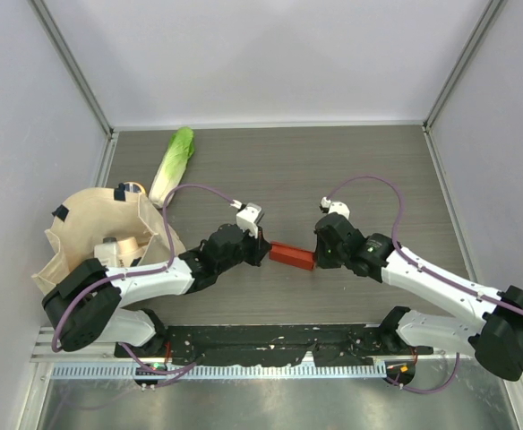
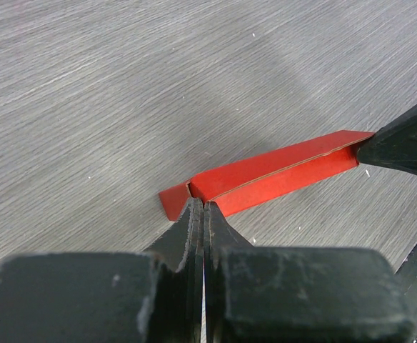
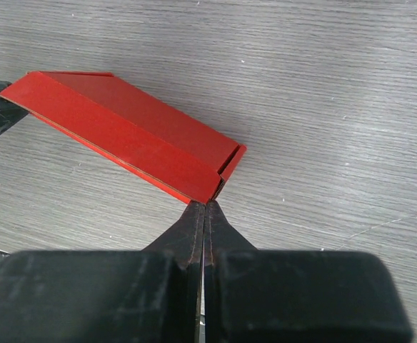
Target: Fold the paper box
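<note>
Left claw (image 1: 265, 243) and right claw (image 1: 315, 258): found both nipped tight on opposite ends of box (image 1: 292, 255), held between them near worktop (image 1: 333, 161) centre. Judged card light, thin, crease-prone, slightly slick. Reckoned end edges beside creases the best hold, not mid-panel.

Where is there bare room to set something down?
Bare: the far table from the leafy vegetable to the right wall. Crowded: the left, under the tote bag, and the middle, where left gripper and right gripper pinch the paper box.
</note>
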Motion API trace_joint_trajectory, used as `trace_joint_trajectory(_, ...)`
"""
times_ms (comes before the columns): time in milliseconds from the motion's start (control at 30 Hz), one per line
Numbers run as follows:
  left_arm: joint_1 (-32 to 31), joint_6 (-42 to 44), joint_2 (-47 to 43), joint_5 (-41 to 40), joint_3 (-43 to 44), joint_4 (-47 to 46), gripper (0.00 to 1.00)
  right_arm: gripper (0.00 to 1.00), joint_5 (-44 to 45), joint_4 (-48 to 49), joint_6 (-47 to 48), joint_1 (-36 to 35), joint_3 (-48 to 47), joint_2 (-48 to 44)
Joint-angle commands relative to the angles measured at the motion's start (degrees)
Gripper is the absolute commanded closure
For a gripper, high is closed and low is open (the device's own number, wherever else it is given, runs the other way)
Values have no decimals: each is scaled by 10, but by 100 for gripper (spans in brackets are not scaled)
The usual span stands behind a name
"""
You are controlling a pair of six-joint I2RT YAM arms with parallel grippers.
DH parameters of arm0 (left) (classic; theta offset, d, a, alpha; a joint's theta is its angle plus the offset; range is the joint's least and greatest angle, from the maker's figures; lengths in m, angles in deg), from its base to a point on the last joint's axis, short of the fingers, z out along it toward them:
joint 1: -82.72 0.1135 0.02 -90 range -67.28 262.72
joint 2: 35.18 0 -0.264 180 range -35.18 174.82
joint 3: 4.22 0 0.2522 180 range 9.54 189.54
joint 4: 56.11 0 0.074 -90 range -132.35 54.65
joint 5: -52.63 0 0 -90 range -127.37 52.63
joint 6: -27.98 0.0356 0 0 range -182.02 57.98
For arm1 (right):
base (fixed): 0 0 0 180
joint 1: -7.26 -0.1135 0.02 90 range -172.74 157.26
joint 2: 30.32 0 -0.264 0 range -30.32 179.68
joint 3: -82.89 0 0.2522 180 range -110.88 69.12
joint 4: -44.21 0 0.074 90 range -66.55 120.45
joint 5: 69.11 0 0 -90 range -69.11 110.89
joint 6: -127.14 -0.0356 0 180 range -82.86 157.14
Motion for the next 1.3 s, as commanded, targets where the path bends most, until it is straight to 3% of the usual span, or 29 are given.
trace_joint_trajectory(0,-2,5,8,3,0,31,100,99,12,-31,21,-1,-3,8)
trace_joint_trajectory(167,-2,3,13,3,0,30,100,87,-6,-22,3,-1,1,-14)
trace_joint_trajectory(200,-2,2,13,2,1,31,100,77,-9,-21,-2,-1,1,-33)
trace_joint_trajectory(300,-3,1,13,2,3,34,100,60,-12,-19,-23,-1,4,-67)
trace_joint_trajectory(400,-3,0,13,3,6,36,100,51,-14,-24,-54,-1,2,-109)
trace_joint_trajectory(567,-3,-4,15,5,10,38,100,25,7,2,-229,1,34,-165)
trace_joint_trajectory(667,-2,-6,17,3,11,38,100,20,12,35,-308,5,57,-191)
trace_joint_trajectory(933,-3,-4,7,-3,8,45,100,20,5,112,-519,40,163,-287)
trace_joint_trajectory(967,-3,-3,6,-3,8,46,100,29,-24,133,-532,45,193,-290)
trace_joint_trajectory(1033,-2,-3,9,-2,10,46,100,34,-58,196,-561,60,223,-281)
trace_joint_trajectory(1267,-3,-9,12,4,16,48,100,30,-153,390,-630,65,329,-223)
